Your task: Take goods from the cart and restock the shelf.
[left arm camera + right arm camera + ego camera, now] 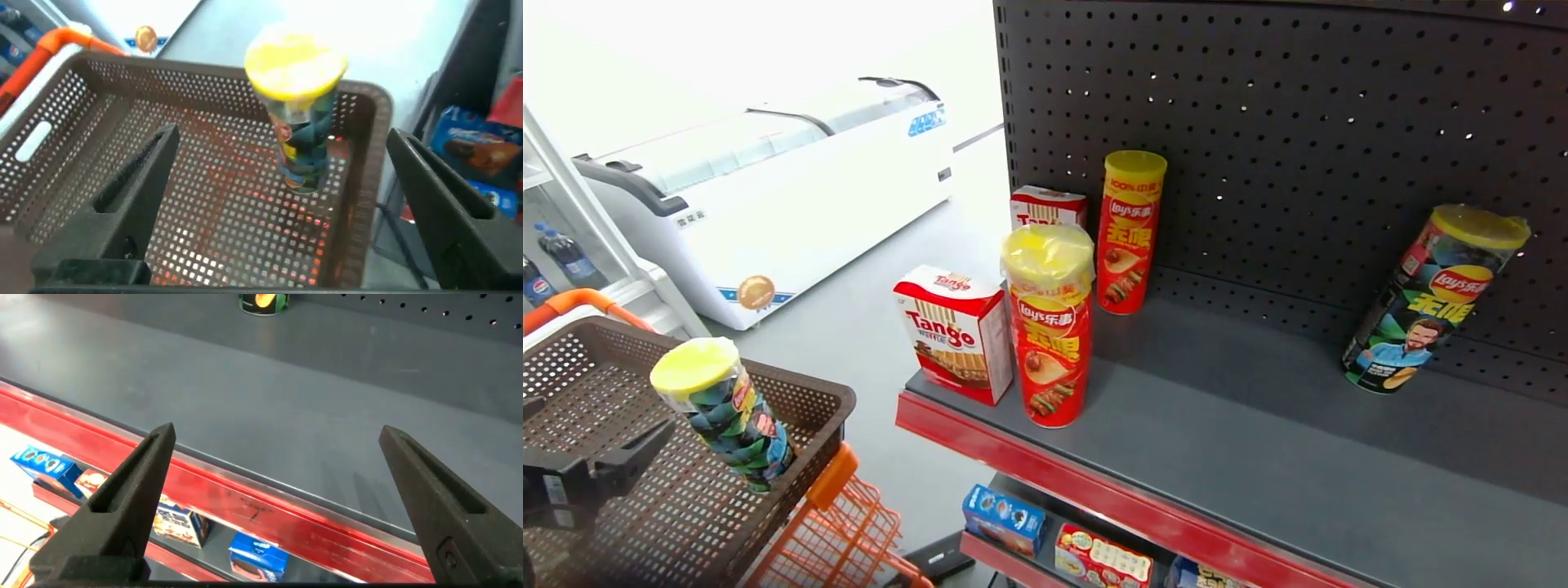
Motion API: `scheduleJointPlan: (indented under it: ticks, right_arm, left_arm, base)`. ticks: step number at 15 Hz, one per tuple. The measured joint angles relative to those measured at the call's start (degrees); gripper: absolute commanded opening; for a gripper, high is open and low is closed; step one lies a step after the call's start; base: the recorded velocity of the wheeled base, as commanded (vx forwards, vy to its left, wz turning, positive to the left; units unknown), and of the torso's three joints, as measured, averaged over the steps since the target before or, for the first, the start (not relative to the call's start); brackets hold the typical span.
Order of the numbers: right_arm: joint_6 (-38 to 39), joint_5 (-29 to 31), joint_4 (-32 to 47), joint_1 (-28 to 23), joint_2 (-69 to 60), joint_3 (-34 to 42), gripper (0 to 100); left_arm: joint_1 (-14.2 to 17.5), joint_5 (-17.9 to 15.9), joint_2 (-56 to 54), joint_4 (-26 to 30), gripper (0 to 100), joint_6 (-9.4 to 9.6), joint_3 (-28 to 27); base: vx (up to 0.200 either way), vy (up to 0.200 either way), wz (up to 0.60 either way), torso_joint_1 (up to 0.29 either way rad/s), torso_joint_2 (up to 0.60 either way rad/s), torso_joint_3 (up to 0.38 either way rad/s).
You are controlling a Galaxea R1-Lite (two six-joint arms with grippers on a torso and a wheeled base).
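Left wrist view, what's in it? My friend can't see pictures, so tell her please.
A tall chip can with a yellow lid stands upright in the cart's brown basket full of little holes. The left gripper is open just short of it, its two dark fingers spread wide, not touching the can.

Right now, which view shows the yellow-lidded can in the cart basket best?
Left wrist view: the can stands centred ahead of the open left gripper, lid to base. Head view shows it from the side, by the basket wall. Right wrist view faces the shelf.
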State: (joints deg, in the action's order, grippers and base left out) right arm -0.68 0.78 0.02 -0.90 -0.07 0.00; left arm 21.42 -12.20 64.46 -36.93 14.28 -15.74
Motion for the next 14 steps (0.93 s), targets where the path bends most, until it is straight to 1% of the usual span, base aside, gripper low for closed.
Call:
scheduleJointPlan:
  ticks: [2, 3, 4, 5, 6, 7, 10, 14]
  right_arm:
    - [0.00, 0.01, -0.02, 0.05, 0.00, 0.00, 100]
    - [0.00, 0.00, -0.02, 0.05, 0.00, 0.00, 100]
    - [0.00, 0.01, -0.02, 0.02, 0.00, 0.00, 100]
    - [0.02, 0.00, -0.02, 0.02, 0.00, 0.00, 100]
    - [0.00, 0.00, -0.02, 0.02, 0.00, 0.00, 100]
    - [0.02, 0.00, -0.02, 0.02, 0.00, 0.00, 100]
    - [0.00, 0.00, -0.02, -0.02, 0.00, 0.00, 100]
    - [0.00, 0.01, -0.05, 0.05, 0.00, 0.00, 100]
  left_arm:
    - [0.35, 1.21, 8.24, -8.53, 100, 0.15, 2.88]
    - [0.07, 1.54, 12.28, -12.25, 100, -0.18, 3.54]
    - [-0.32, 1.72, 15.49, -15.68, 100, -0.95, 3.64]
    - [-0.91, 1.80, 18.77, -18.38, 100, -2.18, 3.64]
    - [-1.46, 1.83, 21.55, -19.19, 100, -2.93, 3.45]
    - [-1.77, 1.84, 23.38, -19.46, 100, -3.22, 3.29]
    - [-2.63, 1.83, 29.17, -22.27, 100, -3.28, 2.18]
    - [-3.47, 1.84, 36.33, -24.62, 100, -3.36, -3.08]
  base:
    - [0.000, 0.000, 0.00, 0.000, 0.00, 0.000]
    - [0.000, 0.000, 0.00, 0.000, 0.00, 0.000]
    - [0.000, 0.000, 0.00, 0.000, 0.00, 0.000]
    - [0.000, 0.000, 0.00, 0.000, 0.00, 0.000]
    - [0.000, 0.000, 0.00, 0.000, 0.00, 0.000]
    - [0.000, 0.000, 0.00, 0.000, 0.00, 0.000]
    - [0.000, 0.000, 0.00, 0.000, 0.00, 0.000]
    - [0.000, 0.000, 0.00, 0.000, 0.00, 0.000]
